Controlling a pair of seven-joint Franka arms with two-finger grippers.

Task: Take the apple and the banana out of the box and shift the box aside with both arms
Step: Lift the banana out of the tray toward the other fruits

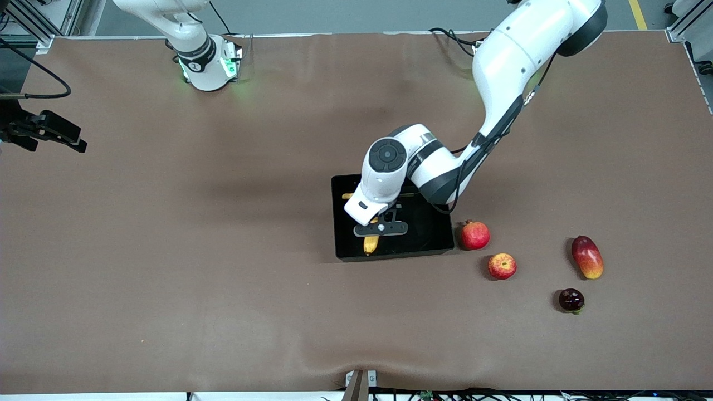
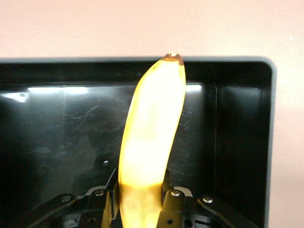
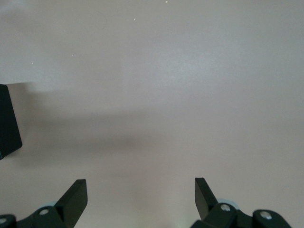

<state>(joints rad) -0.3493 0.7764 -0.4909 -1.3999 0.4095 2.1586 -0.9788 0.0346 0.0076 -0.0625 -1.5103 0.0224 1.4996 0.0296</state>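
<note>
My left gripper [image 1: 374,231] is shut on the yellow banana [image 1: 371,244] and holds it low over the black tray [image 1: 434,245]. In the left wrist view the banana [image 2: 152,128] runs from between my fingers [image 2: 167,187] toward the tray's wall [image 2: 223,64]; my left gripper [image 2: 140,192] grips it around its middle. I cannot tell whether the banana touches the tray floor. The red apple [image 1: 502,265] lies on the table beside the tray, toward the left arm's end. My right gripper [image 1: 75,139] is open and empty over bare table at the right arm's end, also seen in the right wrist view [image 3: 140,190].
A round red fruit [image 1: 474,235] lies right beside the tray. A red-yellow mango [image 1: 587,257] and a small dark purple fruit [image 1: 571,300] lie farther toward the left arm's end. A black corner [image 3: 7,123] shows in the right wrist view.
</note>
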